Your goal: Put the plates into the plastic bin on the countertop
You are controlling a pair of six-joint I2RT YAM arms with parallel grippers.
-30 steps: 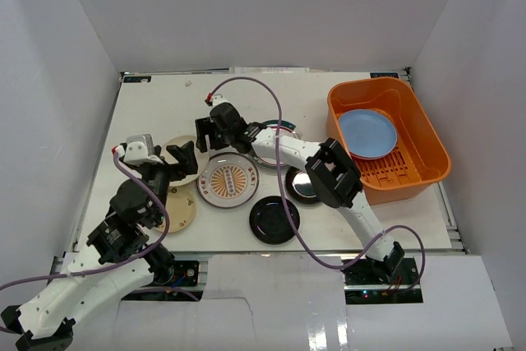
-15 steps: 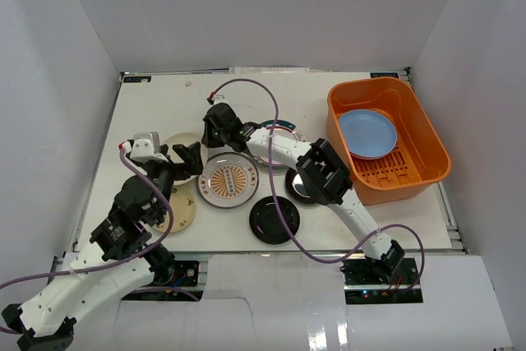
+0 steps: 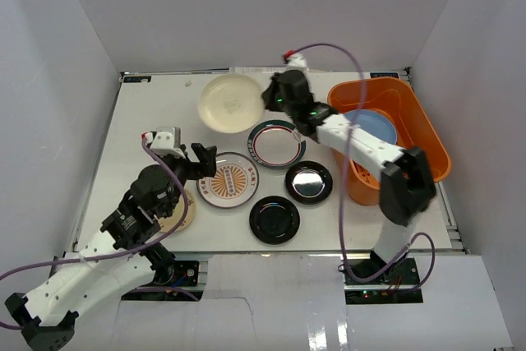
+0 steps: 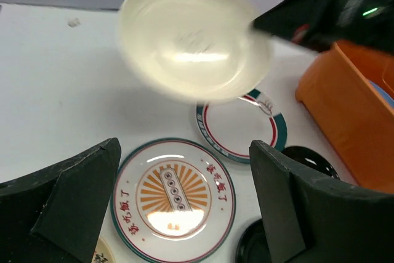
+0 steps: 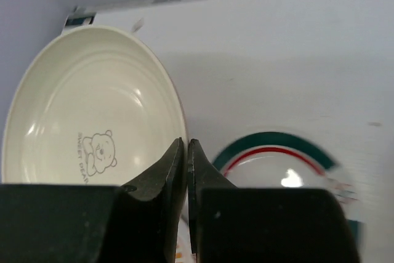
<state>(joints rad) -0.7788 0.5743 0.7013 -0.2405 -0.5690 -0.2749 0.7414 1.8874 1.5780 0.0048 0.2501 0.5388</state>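
My right gripper (image 3: 275,94) (image 5: 186,143) is shut on the rim of a pale cream plate (image 3: 231,103) (image 5: 92,109) with a bear drawing, held up over the back of the countertop (image 3: 156,113). The orange plastic bin (image 3: 415,125) (image 4: 332,109) stands at the right with a light blue plate (image 3: 367,131) inside. On the table lie the teal-rimmed plate (image 3: 277,144) (image 4: 240,129), the sunburst plate (image 3: 228,179) (image 4: 172,195) and two black plates (image 3: 308,182) (image 3: 274,219). My left gripper (image 3: 196,166) (image 4: 184,152) hangs open above the sunburst plate.
A small cream plate (image 3: 181,213) peeks out from under my left arm. White walls close in the table on three sides. The right arm's cable (image 3: 349,63) arcs over the bin's near-left corner.
My right gripper shut on the pale cream plate's rim, lifted it off the table and swung it back and to the right. The left arm shifted a little right.
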